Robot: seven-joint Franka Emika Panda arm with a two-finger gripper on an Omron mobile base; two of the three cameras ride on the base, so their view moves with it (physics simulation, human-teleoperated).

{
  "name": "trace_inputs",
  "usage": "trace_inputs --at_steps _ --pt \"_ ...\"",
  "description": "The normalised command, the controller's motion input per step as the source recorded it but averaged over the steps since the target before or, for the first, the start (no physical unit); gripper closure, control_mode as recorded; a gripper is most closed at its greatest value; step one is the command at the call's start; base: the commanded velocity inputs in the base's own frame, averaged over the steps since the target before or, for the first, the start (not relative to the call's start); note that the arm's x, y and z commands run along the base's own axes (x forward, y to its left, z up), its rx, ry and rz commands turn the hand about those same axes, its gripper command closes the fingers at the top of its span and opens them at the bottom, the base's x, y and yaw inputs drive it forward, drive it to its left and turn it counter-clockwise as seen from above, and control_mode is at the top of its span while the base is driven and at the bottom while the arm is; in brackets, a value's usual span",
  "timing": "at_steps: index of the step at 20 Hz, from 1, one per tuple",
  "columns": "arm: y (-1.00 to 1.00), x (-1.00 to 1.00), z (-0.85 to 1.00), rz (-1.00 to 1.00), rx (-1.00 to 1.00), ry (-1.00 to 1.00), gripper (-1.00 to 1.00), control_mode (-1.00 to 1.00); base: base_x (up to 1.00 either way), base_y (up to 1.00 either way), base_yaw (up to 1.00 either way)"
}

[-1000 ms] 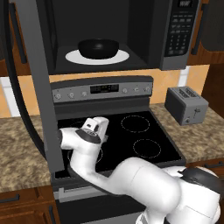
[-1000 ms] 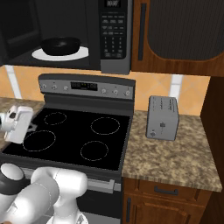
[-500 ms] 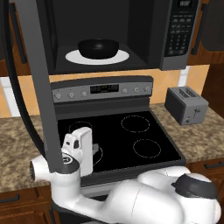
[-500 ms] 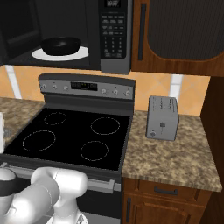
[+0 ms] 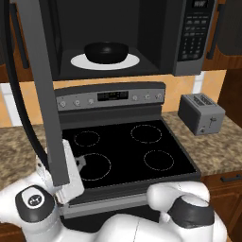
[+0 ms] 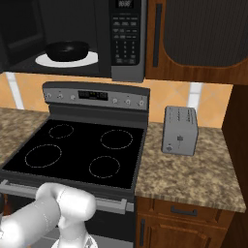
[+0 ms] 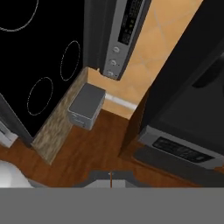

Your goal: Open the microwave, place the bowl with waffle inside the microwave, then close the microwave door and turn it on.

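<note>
The bowl [image 5: 107,51] sits inside the microwave [image 5: 142,38], a shallow round black dish, matte and smooth, centred on the white round plate [image 5: 78,61]. Its rim faces straight up; being round, it has no long axis to call. I cannot see into it from here, so what it holds I cannot tell. The microwave is a big grey-steel box with a dark cavity, and its dark keypad [image 6: 125,34] runs down the right side in rows of small buttons. The microwave door [image 5: 40,85] stands swung out toward me, a tall grey frame edge-on in the left base view, reaching down over the stove front.

Below lies the stove [image 6: 77,152], flat glossy black glass with four thin white burner rings and a grey control panel at the back. To its right a small boxy grey toaster [image 6: 180,130] stands upright on the speckled brown granite surface [image 6: 189,177].

My tool [image 7: 110,179] is clenched on nothing, fingertips pressed together, looking out over the stove, toaster and keypad.
</note>
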Motion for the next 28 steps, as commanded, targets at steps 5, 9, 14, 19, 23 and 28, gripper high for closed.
trace_inputs --at_steps 5,9,14,19,23,28 --pt "0.84 0.08 0.34 0.03 -0.10 -0.06 1.00 -1.00 0.00 0.00 0.00" --pt "0.79 0.46 0.00 0.22 -0.12 -0.01 1.00 -1.00 0.00 0.00 0.00" --pt "0.34 0.26 0.15 0.15 -0.01 -0.20 1.00 -1.00 0.00 0.00 0.00" --pt "0.03 0.02 0.28 0.14 0.03 -0.35 1.00 -1.00 0.00 0.00 0.00" --pt "0.08 0.04 0.24 0.25 -0.01 -0.32 1.00 -1.00 0.00 0.00 0.00" --pt "0.01 0.33 0.07 0.46 -0.19 -0.11 1.00 -1.00 0.00 0.00 0.00"
